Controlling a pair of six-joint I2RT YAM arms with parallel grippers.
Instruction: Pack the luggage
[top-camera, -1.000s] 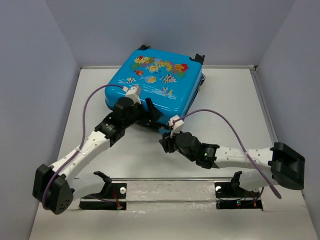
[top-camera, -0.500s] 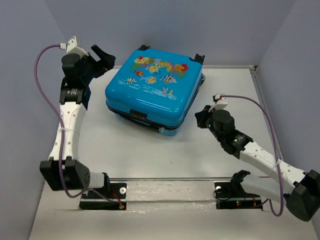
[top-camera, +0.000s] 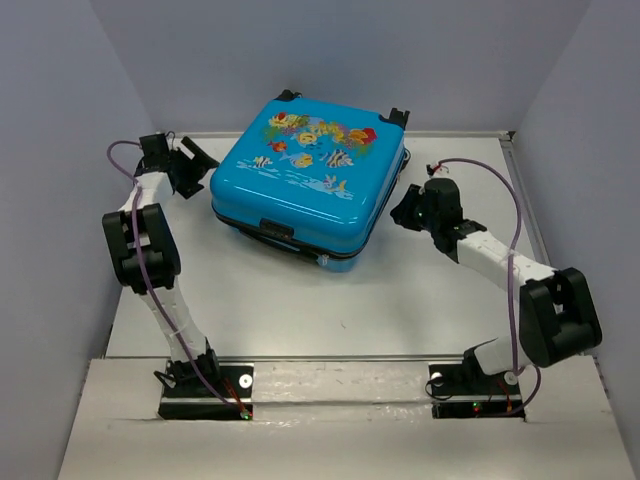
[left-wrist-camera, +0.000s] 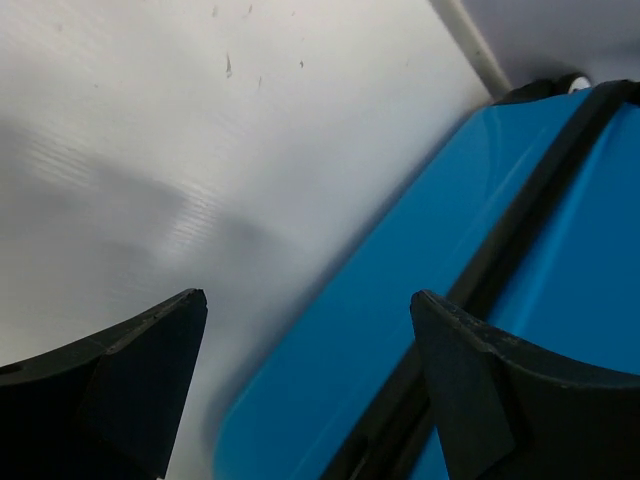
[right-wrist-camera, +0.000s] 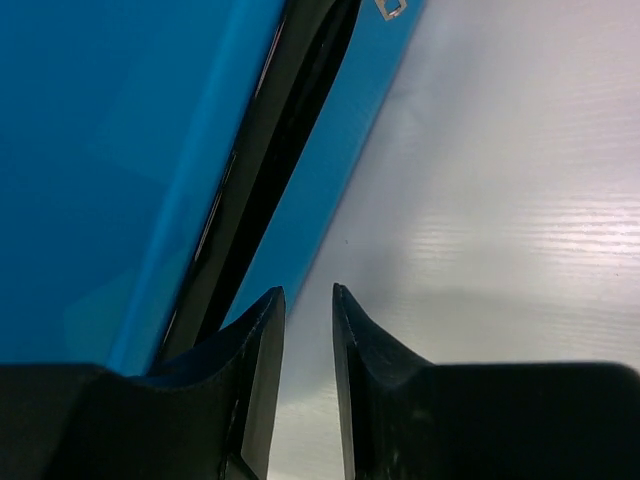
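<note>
Blue luggage (top-camera: 305, 180) lies closed on the table (top-camera: 300, 310). Left gripper (top-camera: 198, 168) beside its left edge, jaws wide, empty. Right gripper (top-camera: 405, 212) by its right edge (fingers barely parted), gripping nothing.

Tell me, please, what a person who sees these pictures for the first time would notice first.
The eye goes first to the bright-blue luggage with its fish print, lying flat and closed at the far middle of the white table. Next come the two arms flanking it: the left claw, wide open, beside its left side, and the right claw, jaws only narrowly parted and holding nothing, beside its right side.
</note>
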